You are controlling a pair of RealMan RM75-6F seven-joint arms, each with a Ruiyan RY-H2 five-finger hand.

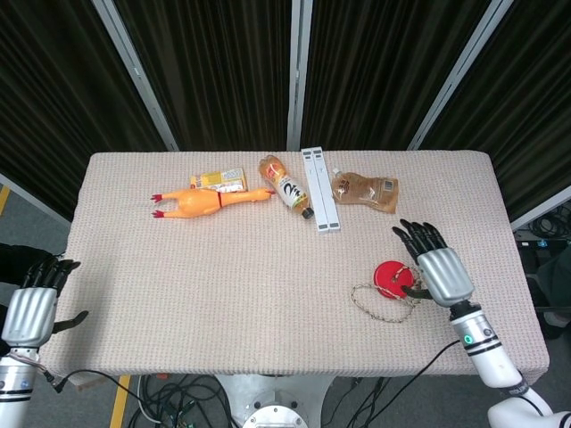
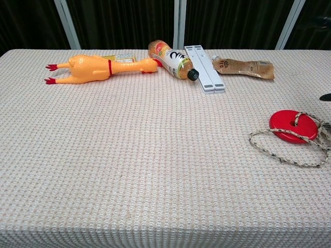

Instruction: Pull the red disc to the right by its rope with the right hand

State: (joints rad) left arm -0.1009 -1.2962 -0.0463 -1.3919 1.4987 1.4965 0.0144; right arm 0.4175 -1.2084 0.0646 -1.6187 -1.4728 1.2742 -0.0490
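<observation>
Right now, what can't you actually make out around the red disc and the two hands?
- Right hand, head view: whether it touches the rope is hidden under it.
- Chest view: right edge cuts the rope loop; the hand barely shows.
- Left hand: off-table, fingers too small.
- Red disc: knot unclear.

Silver-grey backs, black fingers on both hands: right hand, green wrist light; left hand, plain.

No text legible. Bottle label has dark marks, too blurred to read. Brown pouch and yellow box carry small print, too small to make out
</observation>
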